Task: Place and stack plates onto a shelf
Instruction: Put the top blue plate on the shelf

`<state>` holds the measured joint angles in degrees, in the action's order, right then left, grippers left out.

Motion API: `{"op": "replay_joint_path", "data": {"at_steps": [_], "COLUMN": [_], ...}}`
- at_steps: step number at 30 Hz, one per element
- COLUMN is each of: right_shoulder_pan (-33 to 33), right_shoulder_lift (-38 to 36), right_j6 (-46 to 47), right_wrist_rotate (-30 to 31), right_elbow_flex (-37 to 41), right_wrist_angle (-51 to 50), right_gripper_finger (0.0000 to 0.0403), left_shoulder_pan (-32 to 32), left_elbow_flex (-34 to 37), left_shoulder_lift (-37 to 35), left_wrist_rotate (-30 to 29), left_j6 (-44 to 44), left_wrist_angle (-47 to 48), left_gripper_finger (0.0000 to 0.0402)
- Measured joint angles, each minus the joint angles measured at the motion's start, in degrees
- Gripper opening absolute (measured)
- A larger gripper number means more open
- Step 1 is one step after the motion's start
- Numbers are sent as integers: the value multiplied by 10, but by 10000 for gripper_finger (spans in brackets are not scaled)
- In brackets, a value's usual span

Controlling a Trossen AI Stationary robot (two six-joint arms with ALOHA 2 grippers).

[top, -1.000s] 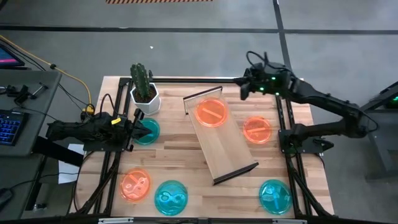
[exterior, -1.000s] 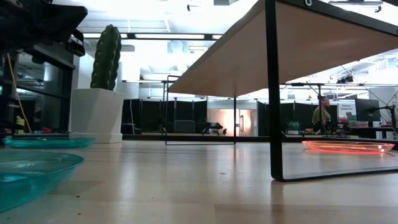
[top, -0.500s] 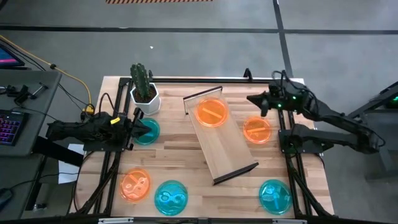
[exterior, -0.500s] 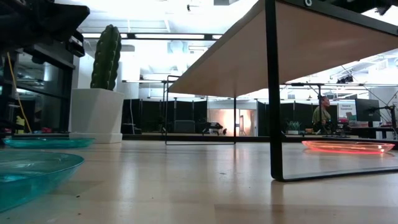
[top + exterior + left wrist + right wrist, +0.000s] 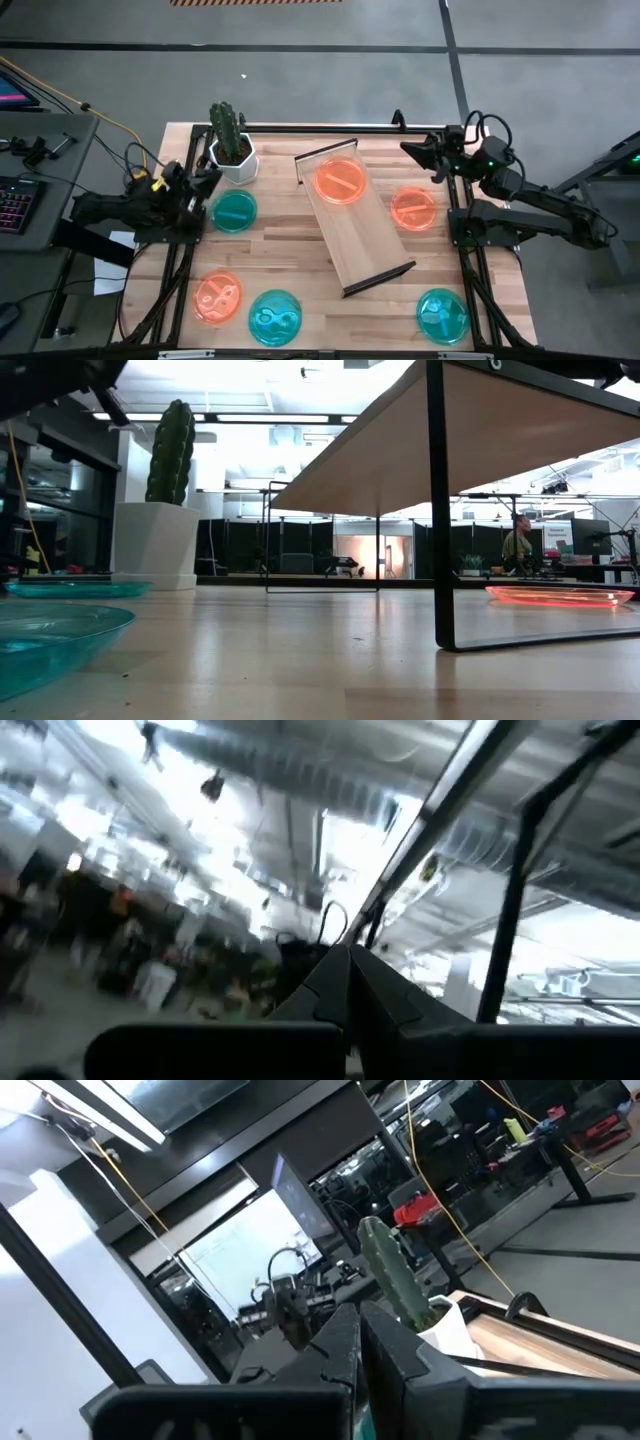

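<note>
Running diagonally across the middle of the tabletop (image 5: 300, 290), the shelf (image 5: 362, 240) has its long axis going from the far rail beside the cactus pot (image 5: 233, 160) toward the near right, and it carries one orange plate (image 5: 338, 181) at its far end, the rest of the board bare. Five plates lie on the table: an orange one (image 5: 413, 208) just off the shelf's right edge, a teal one (image 5: 441, 315) at the near right corner, a teal one (image 5: 235, 211) on the left near the cactus, and an orange (image 5: 217, 298) and teal (image 5: 274, 317) pair at the near left. The right gripper (image 5: 420, 152) hangs at the far right edge, just beyond the orange plate there, its fingers pressed together and empty in its wrist view. The left gripper (image 5: 203, 180) sits just left of the teal plate by the cactus, fingers likewise closed on nothing. Each arm probably has its nearest plate right beside it.
</note>
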<state>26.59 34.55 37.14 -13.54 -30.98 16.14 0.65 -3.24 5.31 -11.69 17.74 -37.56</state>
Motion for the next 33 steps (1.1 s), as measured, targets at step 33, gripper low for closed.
{"op": "replay_joint_path", "data": {"at_steps": [33], "right_shoulder_pan": [0], "right_shoulder_lift": [0], "right_j6": [-1], "right_wrist_rotate": [-21], "right_elbow_flex": [-1], "right_wrist_angle": [-81], "right_gripper_finger": [0], "left_shoulder_pan": [20], "left_elbow_flex": [-477], "left_shoulder_lift": [579], "left_wrist_rotate": [53], "left_j6": [223], "left_wrist_angle": [767], "left_gripper_finger": [155]}}
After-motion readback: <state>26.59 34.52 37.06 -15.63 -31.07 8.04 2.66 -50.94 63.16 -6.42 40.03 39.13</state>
